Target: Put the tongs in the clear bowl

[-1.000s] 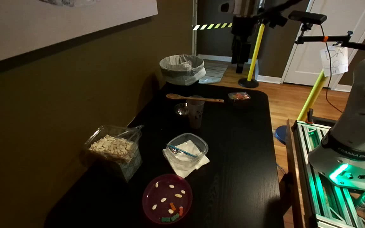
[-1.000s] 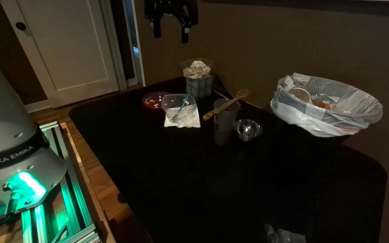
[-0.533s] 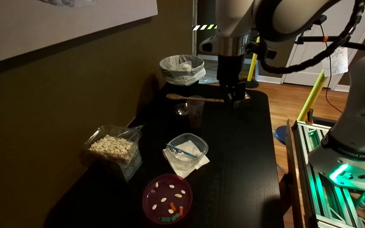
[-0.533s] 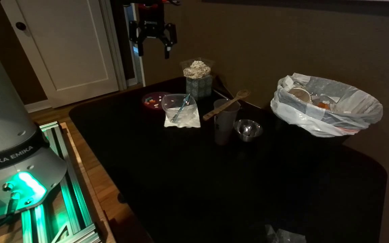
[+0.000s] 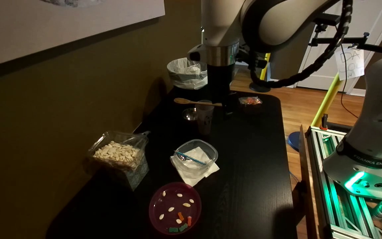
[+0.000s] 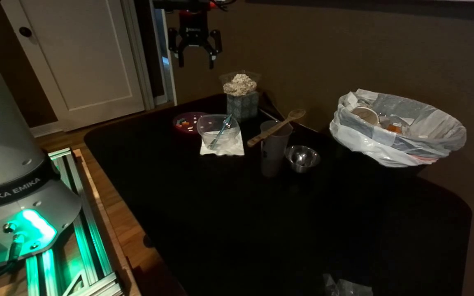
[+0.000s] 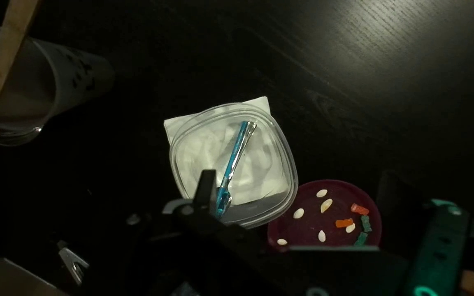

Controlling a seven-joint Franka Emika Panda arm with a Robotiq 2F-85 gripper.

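The clear bowl (image 5: 216, 156) stands on a white napkin in both exterior views (image 6: 203, 133); its rim shows in the wrist view (image 7: 291, 176). A slim blue-and-silver utensil (image 5: 192, 159) leans inside it, also visible in the wrist view (image 7: 235, 156); I cannot tell if it is the tongs. A small silver V-shaped piece (image 7: 73, 261) lies near the lower left of the wrist view, mostly dark; it may be the end of the tongs. My gripper (image 6: 196, 66) is open and empty, held well above the table; its fingers are spread in the wrist view (image 7: 298, 174).
A tall cup (image 5: 205, 119) carries a wooden spoon (image 5: 182, 101) across its rim. Beside it is a metal bowl (image 6: 302, 158). A dark red plate (image 5: 154, 212) holds seeds and gummies. A seed container (image 5: 118, 156) stands by the wall. A lined bin (image 6: 393, 144) is at the edge.
My gripper has come down over the table and, in an exterior view, moved left toward the cup. It stays open. The objects on the table have not moved.
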